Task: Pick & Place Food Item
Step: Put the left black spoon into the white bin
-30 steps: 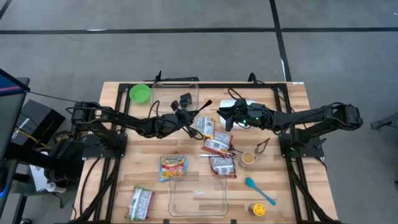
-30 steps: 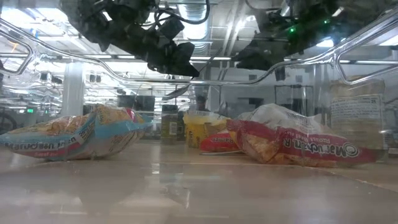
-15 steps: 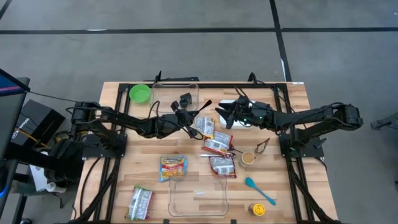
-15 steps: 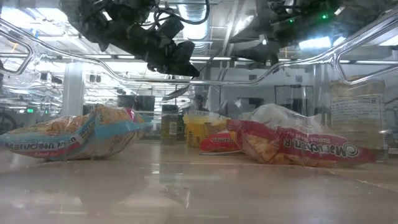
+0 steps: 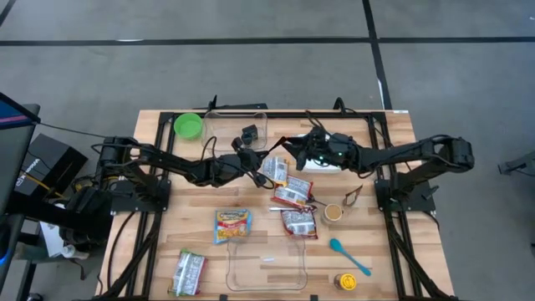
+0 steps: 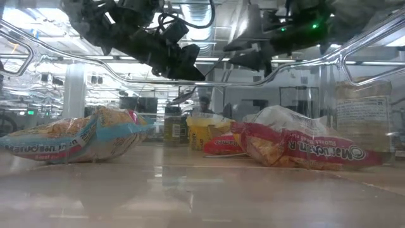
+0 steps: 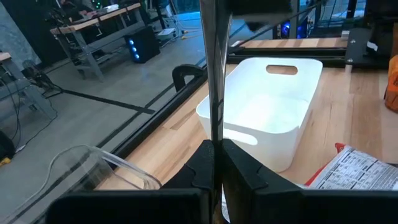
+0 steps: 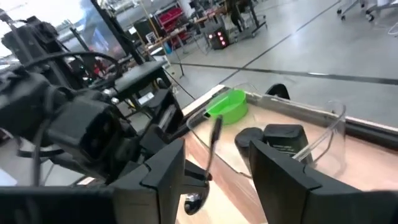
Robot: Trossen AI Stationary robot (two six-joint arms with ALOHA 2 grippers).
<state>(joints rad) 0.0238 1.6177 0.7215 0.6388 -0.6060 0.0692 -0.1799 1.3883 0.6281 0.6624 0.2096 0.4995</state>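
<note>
The food items are five snack packets (image 5: 292, 194) lying flat on the worktop (image 5: 393, 134): three in a group near the middle, one (image 5: 232, 224) beside them and one (image 5: 189, 272) at the near edge. We judge them light, soft and crinkly, with a slippery film, and the contents can crush. A hold on the sealed edge or across the narrow side seems best to us, without much pressing.

The left pincer (image 5: 248, 157) is clamped on a dark-handled spoon (image 8: 213, 140), not on food. The right pincer (image 5: 294, 149) hangs above the white tub (image 7: 267, 118), its fingers apart and empty, near the top packet of the group (probably the easiest one to reach).

We also count two clear containers (image 5: 236, 125), one green bowl (image 5: 188, 125) and one teal spoon (image 5: 347, 255).
</note>
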